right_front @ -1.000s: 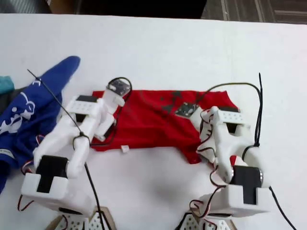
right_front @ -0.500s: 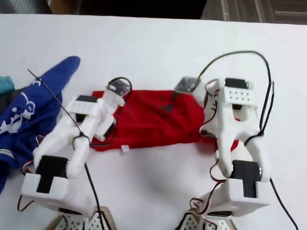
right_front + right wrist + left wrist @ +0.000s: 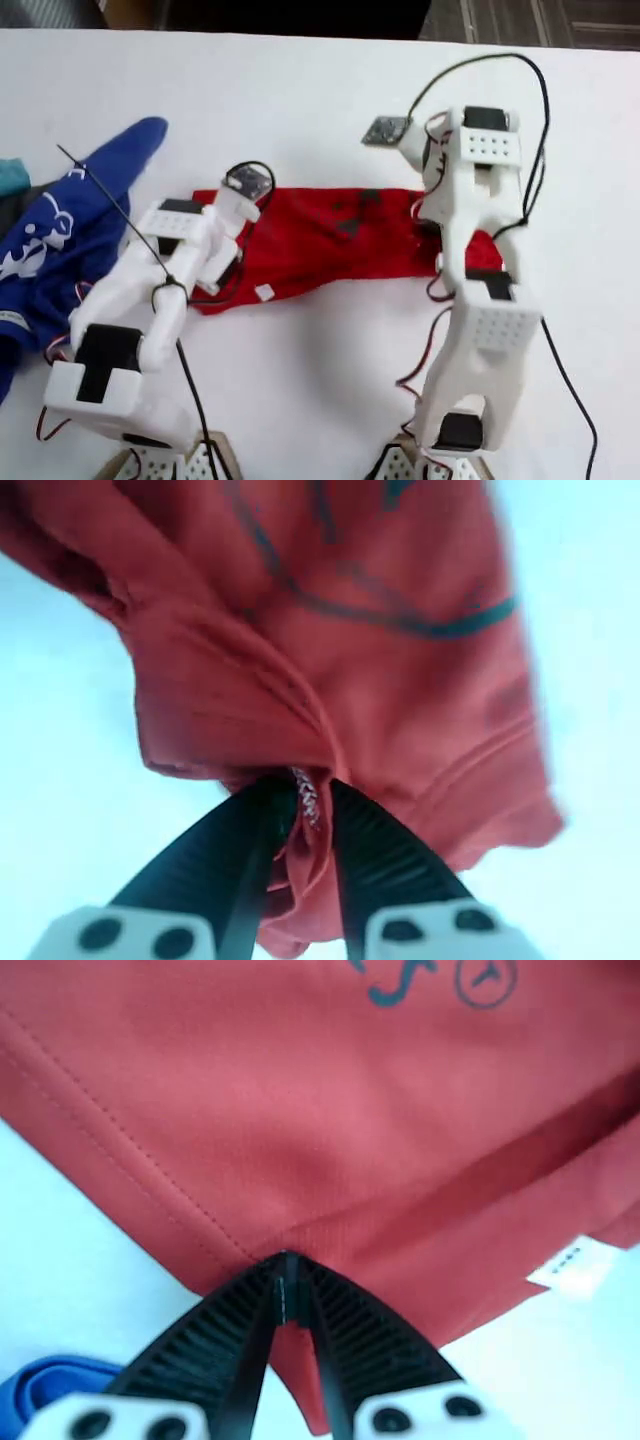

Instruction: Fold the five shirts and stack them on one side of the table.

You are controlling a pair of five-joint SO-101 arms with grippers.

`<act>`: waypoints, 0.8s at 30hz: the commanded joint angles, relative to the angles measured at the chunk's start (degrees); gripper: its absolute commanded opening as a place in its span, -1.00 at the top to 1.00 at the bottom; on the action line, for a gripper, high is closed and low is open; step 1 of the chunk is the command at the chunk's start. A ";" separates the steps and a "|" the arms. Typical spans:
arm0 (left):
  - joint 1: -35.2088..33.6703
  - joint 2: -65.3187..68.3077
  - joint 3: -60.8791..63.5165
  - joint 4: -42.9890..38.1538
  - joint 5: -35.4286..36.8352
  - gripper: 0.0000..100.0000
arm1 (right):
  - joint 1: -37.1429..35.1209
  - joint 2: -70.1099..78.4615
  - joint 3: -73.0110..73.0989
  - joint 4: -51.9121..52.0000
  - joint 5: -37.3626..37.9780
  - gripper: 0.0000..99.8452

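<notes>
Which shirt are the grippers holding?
The red shirt: the left gripper and right gripper are both shut on it. The blue shirt lies aside, in neither gripper.

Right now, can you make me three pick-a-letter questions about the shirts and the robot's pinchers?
1. Where does the blue shirt lie? A. beside the left arm B. under the right arm C. on the floor
2. What colour is the cloth in the right gripper? A. red B. green C. yellow
3. The left gripper is: A. wide open B. shut on the red shirt C. holding a cup
1 A, it lies next to that arm; 2 A, red folds bunch there; 3 B, its tips meet on the hem.
</notes>
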 commanded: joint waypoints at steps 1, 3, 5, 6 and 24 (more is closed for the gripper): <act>-0.44 0.44 -0.84 -1.93 -0.53 0.95 | -0.75 4.26 -8.88 1.10 0.18 0.96; -0.44 0.44 -0.84 -1.93 -0.53 0.95 | -0.75 6.29 -10.99 1.10 0.00 0.96; -0.44 0.44 -0.84 -1.93 -0.53 0.95 | -0.48 7.69 -12.66 1.10 0.00 0.96; -0.44 0.44 -0.84 -1.93 -0.53 0.95 | -0.40 8.04 -13.19 1.10 -0.09 0.96; -0.44 0.44 -0.84 -1.93 -0.53 0.95 | 3.47 5.41 -21.45 1.01 -10.99 0.68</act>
